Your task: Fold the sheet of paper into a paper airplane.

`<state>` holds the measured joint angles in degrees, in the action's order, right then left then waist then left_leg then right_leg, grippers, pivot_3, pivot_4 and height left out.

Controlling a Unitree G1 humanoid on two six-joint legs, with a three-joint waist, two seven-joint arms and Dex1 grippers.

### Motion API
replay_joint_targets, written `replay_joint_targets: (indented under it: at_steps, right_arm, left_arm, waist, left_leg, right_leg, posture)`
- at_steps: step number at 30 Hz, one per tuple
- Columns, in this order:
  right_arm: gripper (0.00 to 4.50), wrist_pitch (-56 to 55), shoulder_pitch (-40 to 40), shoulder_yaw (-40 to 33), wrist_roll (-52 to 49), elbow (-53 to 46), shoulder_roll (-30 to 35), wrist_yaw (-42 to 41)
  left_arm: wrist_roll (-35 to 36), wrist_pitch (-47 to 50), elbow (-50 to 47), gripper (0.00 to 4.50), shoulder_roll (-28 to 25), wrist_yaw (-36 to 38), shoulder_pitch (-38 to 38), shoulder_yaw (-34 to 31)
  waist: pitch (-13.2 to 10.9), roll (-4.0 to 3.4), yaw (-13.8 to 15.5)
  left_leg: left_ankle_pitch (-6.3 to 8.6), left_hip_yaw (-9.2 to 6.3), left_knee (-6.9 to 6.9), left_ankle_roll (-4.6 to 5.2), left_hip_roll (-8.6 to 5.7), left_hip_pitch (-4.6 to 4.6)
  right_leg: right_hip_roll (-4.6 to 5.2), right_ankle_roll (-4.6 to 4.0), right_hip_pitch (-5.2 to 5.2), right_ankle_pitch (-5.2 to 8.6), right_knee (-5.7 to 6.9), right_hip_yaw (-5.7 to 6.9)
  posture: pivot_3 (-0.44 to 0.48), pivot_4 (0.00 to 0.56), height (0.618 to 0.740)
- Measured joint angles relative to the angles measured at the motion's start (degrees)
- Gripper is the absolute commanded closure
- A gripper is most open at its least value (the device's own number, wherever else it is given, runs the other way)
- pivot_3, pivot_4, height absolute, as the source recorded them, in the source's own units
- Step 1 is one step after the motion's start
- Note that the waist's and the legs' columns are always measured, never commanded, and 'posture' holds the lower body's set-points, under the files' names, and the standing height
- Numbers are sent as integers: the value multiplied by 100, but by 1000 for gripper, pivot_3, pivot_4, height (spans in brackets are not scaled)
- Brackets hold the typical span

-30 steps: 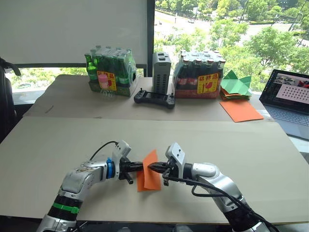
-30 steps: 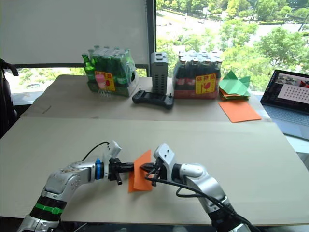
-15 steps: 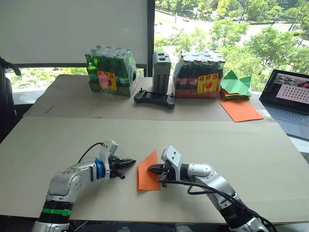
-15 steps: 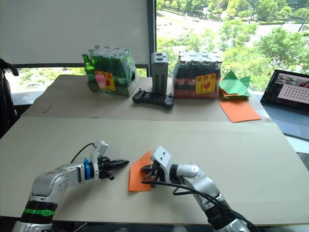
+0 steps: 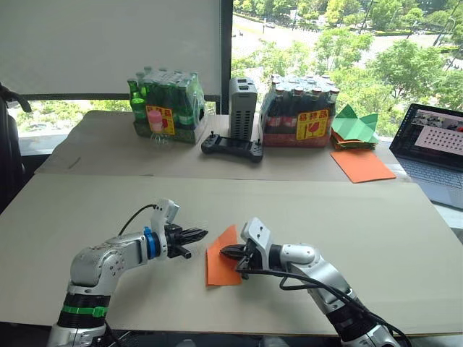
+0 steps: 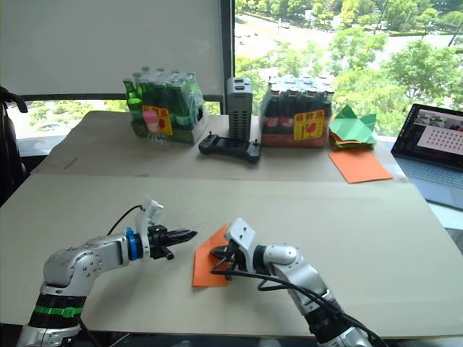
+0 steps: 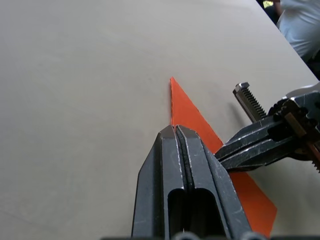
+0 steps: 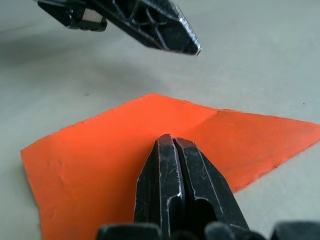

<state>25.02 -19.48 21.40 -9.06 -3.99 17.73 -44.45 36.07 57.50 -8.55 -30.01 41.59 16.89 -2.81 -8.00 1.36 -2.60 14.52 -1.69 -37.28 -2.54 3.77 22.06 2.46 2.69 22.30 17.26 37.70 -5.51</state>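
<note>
The sheet of paper (image 5: 217, 267) is a bright orange pointed wedge lying flat on the tan table (image 5: 376, 224), its tip pointing away from me. My right gripper (image 5: 223, 251) is shut, and its fingertips (image 8: 171, 140) rest on top of the paper near a crease. No paper shows between its fingers. My left gripper (image 5: 202, 233) is shut and empty. It hovers just left of the paper's far tip (image 7: 172, 82), pointing at the right gripper.
At the far side stand two packs of bottles (image 5: 165, 107) (image 5: 300, 114), a grey box (image 5: 241, 108) and a black controller (image 5: 231, 148). Green paper shapes (image 5: 353, 126), a larger orange sheet (image 5: 359, 165) and a laptop (image 5: 434, 155) sit far right.
The paper, held up between both grippers a second ago, now lies flat under the right gripper. The left gripper drew back left and rose.
</note>
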Motion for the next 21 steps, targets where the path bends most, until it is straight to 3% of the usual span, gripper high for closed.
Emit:
replay_joint_targets:
  at_steps: [12,21]
  right_arm:
    - [4480,1,74,-181,-7,-66,116,130]
    - [4480,26,258,-180,1,-294,175,192]
  left_arm:
    - [-339,-417,253,4459,-155,369,26,516]
    - [-205,-355,708,4459,-56,180,305,22]
  waist:
    - [0,0,40]
    - [0,1,15]
  left_leg:
    - [0,1,-1,0,-2,2]
    - [0,0,-1,0,-1,3]
  right_leg:
    - [1,0,-2,0,-5,1]
    - [1,0,0,0,-5,1]
  posture:
    - [0,150,740]
    - [0,150,740]
